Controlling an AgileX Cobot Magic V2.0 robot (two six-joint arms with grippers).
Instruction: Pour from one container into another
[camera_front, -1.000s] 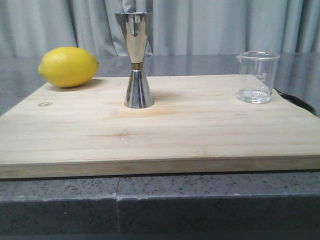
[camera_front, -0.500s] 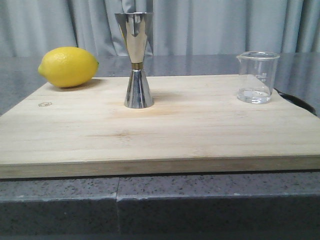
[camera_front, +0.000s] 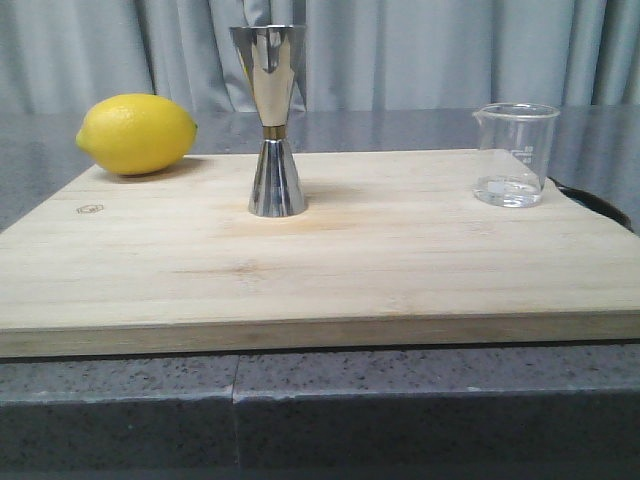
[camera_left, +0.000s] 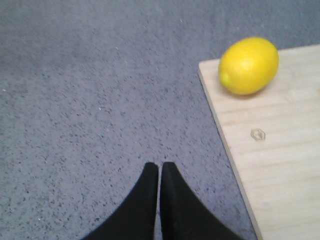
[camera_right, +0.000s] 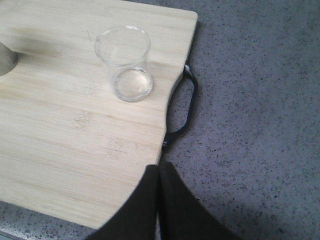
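Bamboo board (camera_front: 400, 260) carries glass beaker (camera_front: 516, 155), steel jigger (camera_front: 272, 120); both tools clenched, empty.

- Left end effector (camera_left: 160, 172): two matte black fingers (camera_left: 145, 200), smooth, each curving up to a narrow tip; only a thin pale seam shows between them.
- Right end effector (camera_right: 158, 175): same build, black curved fingers (camera_right: 142, 205) tapering to points, thin seam between.
- No screws, cables or markings visible on either.
- Front view shows no part of the robot.
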